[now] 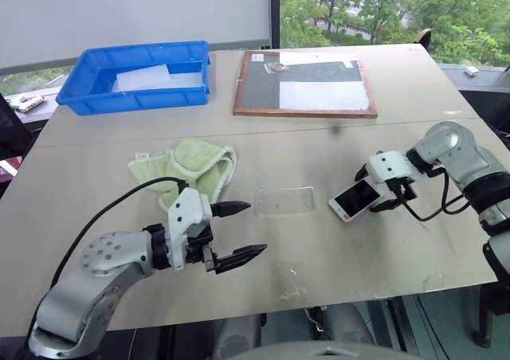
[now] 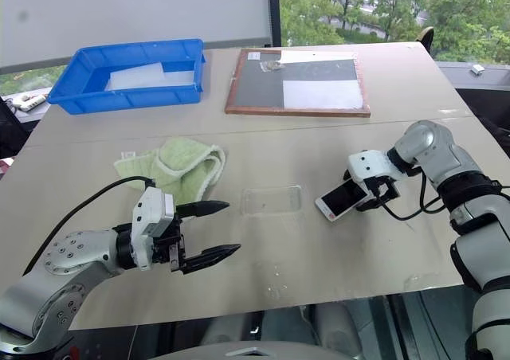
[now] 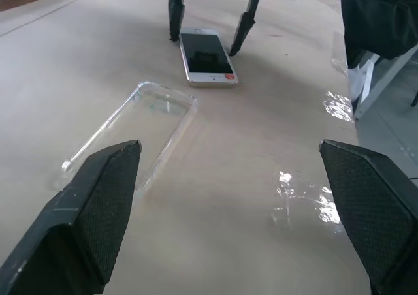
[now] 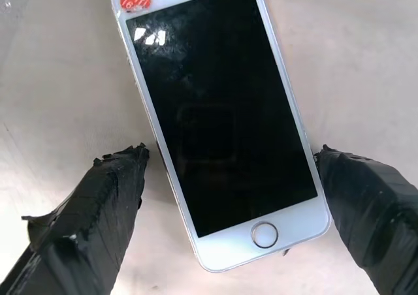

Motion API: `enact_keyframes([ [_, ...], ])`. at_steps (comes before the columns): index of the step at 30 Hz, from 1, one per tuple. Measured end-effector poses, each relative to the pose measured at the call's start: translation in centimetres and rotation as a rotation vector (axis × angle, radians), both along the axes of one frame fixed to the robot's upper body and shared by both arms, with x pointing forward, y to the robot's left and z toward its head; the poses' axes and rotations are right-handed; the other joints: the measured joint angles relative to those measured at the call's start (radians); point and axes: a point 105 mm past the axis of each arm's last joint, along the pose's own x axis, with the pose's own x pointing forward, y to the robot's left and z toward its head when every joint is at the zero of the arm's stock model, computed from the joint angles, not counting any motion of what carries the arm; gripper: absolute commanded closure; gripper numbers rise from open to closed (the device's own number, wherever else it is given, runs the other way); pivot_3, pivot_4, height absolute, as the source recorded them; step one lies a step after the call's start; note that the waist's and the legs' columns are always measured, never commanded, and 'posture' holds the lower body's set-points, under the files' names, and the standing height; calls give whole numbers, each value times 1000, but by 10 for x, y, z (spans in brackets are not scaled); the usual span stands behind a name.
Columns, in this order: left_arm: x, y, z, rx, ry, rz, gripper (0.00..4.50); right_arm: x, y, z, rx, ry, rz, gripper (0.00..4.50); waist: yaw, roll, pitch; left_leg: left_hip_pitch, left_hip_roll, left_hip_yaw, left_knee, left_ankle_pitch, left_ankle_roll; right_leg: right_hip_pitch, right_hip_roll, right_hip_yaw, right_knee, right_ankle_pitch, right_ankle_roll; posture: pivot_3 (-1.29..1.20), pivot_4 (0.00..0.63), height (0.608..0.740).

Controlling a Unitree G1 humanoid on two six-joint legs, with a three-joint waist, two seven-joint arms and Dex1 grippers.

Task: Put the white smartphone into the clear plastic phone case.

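Now the white smartphone (image 4: 222,119) lies flat on the table (image 1: 335,248), screen up, just at 3 o'clock of the clear plastic phone case (image 1: 284,201), not touching it. R gripper (image 1: 385,194) hangs over the phone, jaws spread either side, not gripping. L gripper (image 1: 239,232) sits near the case at 7 o'clock, jaws wide, holding nothing. Green cloth (image 1: 191,167) lies at 10 o'clock of the case.
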Motion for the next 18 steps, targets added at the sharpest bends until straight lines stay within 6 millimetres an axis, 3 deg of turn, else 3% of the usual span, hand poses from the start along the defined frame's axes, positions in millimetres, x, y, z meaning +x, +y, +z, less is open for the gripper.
enact_keyframes([
  [2,2,2,-1,-3,2,8,0,-3,2,-2,29,8,-15,1558,-3,-3,-2,1,1,0,-1,0,0,0,1,0,0,-1,-1,0,150,740],
  [3,3,1,-2,-5,4,7,0,-3,5,-1,45,10,-23,1727,-9,-3,-2,1,2,1,-1,0,0,0,2,1,1,-1,-1,0,150,740],
  [10,7,2,-1,-17,-8,15,0,-10,8,-2,120,23,-87,1731,-15,-3,-2,1,2,1,-1,0,0,0,2,1,1,-1,-1,0,150,740],
  [18,15,9,-6,-29,4,51,0,-17,21,8,360,90,-360,1731,-15,1,1,-5,1,2,0,0,0,-6,1,2,2,-1,-1,0,150,740],
])
